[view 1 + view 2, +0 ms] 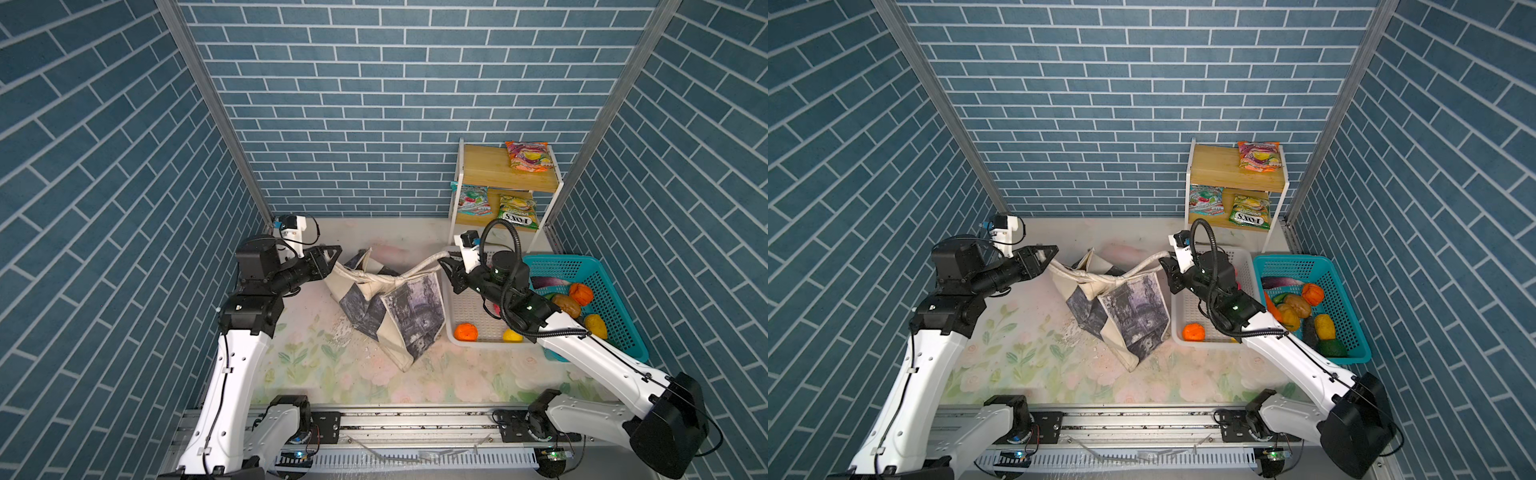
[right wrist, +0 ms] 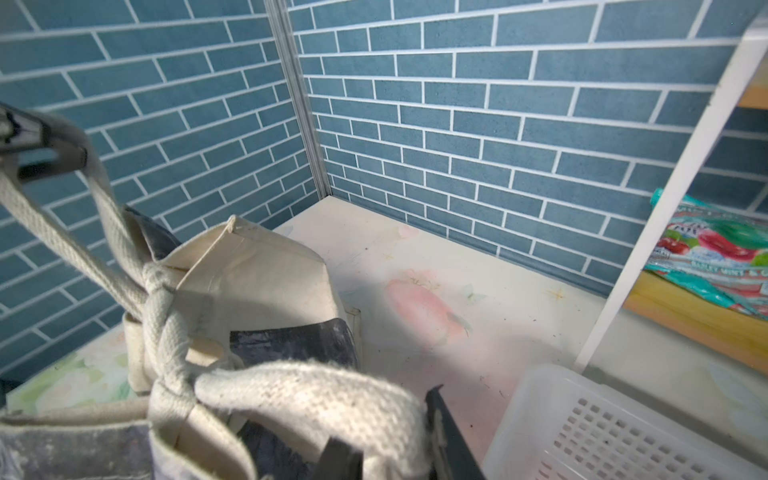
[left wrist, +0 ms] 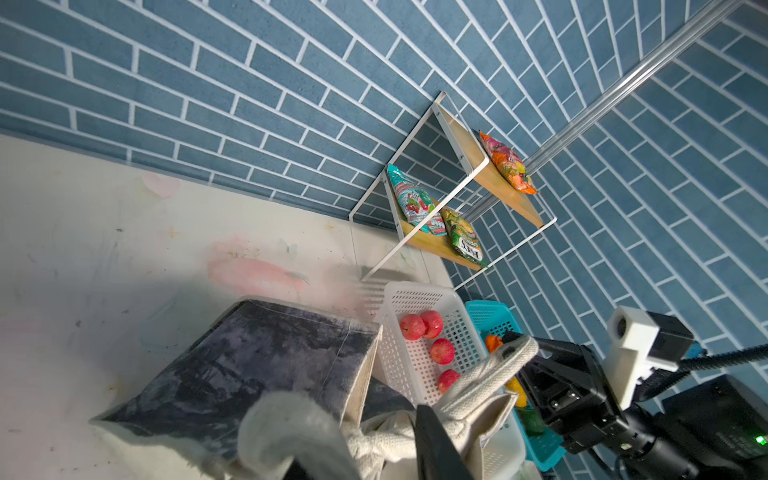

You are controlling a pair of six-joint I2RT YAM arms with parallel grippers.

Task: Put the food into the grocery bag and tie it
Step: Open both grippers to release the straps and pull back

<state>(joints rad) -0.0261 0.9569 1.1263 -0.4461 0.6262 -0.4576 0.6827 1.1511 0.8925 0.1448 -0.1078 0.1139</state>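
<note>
Knot's in on the cream strap handles of the grey-black printed canvas tote, my left fingers parted round one, my right fingers gripping or not, can't tell.

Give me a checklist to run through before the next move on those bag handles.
1. Handles knotted: ok, a knot sits at the mouth of the grocery bag.
2. Handle ends at the grippers: ok, one runs into the left gripper, one into the right gripper.
3. Jaws clamped on them: cannot tell.
4. Food packed: not ok, apples lie in the white basket, snack packets on the shelf.
5. Bag upright: not ok, it slumps on the table.
</note>
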